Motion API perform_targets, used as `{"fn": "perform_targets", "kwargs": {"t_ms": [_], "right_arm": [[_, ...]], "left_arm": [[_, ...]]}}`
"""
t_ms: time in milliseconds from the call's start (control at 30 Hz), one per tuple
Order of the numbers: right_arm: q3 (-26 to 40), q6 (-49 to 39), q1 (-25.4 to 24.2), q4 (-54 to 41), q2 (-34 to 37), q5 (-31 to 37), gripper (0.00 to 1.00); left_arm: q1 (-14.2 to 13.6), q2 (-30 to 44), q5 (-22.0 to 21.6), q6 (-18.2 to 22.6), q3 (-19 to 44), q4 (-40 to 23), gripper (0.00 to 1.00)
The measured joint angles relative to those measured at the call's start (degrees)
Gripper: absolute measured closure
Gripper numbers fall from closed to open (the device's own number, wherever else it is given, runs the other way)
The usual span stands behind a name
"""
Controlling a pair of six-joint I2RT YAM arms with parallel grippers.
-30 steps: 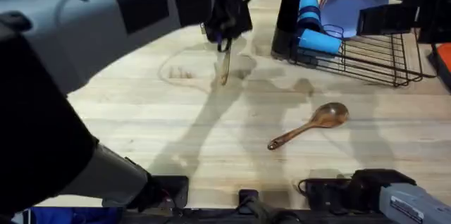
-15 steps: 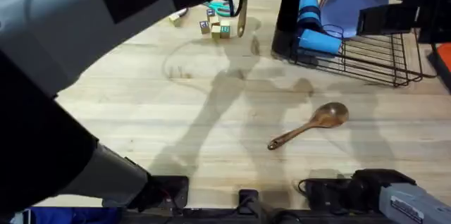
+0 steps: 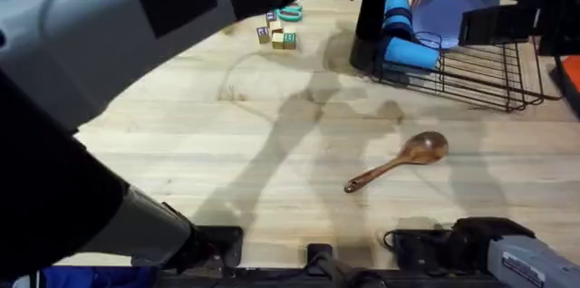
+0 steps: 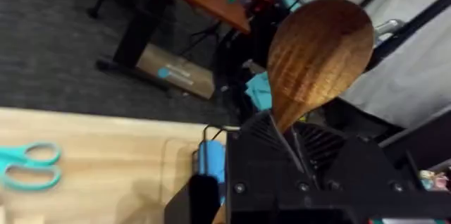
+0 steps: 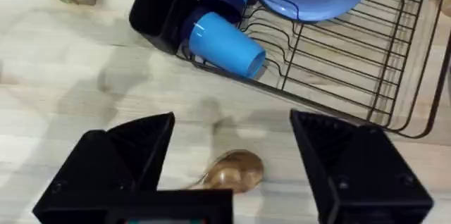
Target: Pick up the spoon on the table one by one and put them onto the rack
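Across the table (image 3: 272,143), the left arm reaches far toward the rack (image 3: 480,75), which stands at the far right. The left gripper (image 4: 296,150) pinches one spoon (image 4: 317,58) by its handle, above the black utensil holder (image 3: 369,18). The second spoon (image 3: 399,163) lies near the right side, under the spread right gripper (image 5: 232,168). I judge the spoon could miss the holder or hit the blue cups (image 3: 403,30), if released badly. A letter B is readable on one of the small blocks (image 3: 276,36).
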Motion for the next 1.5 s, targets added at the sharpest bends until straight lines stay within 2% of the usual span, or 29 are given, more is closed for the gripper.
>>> {"fn": "perform_targets", "kwargs": {"t_ms": [67, 233, 267, 433, 733, 933, 1233, 1333, 1500], "right_arm": [[0.0, 0.0, 0.0, 0.0, 0.0, 0.0, 0.005], [0.0, 0.0, 0.0, 0.0, 0.0, 0.0, 0.005], [0.0, 0.0, 0.0, 0.0, 0.0, 0.0, 0.006], [0.0, 0.0, 0.0, 0.0, 0.0, 0.0, 0.006], [0.0, 0.0, 0.0, 0.0, 0.0, 0.0, 0.005], [0.0, 0.0, 0.0, 0.4, 0.0, 0.0, 0.005], [0.0, 0.0, 0.0, 0.5, 0.0, 0.0, 0.005], [0.0, 0.0, 0.0, 0.5, 0.0, 0.0, 0.005], [0.0, 0.0, 0.0, 0.5, 0.0, 0.0, 0.005]], "left_arm": [[-1.5, 0.6, 1.4, 2.3, 0.0, 6.3, 0.955], [-2.9, 3.7, 2.3, 4.7, 0.0, 12.3, 0.955], [-3.3, 6.3, 2.6, 5.1, 0.0, 15.8, 0.955], [-3.3, 10.1, 2.6, 5.5, 0.0, 19.7, 0.955], [-3.6, 13.4, 2.6, 7.5, 0.0, 19.1, 0.955], [-4.1, 14.0, 2.6, 9.6, 0.5, 14.3, 0.959], [-4.6, 13.9, 2.6, 10.3, 3.1, 8.1, 0.955], [-4.7, 13.9, 2.7, 10.5, 3.1, 9.2, 0.955], [-4.8, 14.5, 2.8, 11.3, 1.9, 14.7, 0.957]]}}
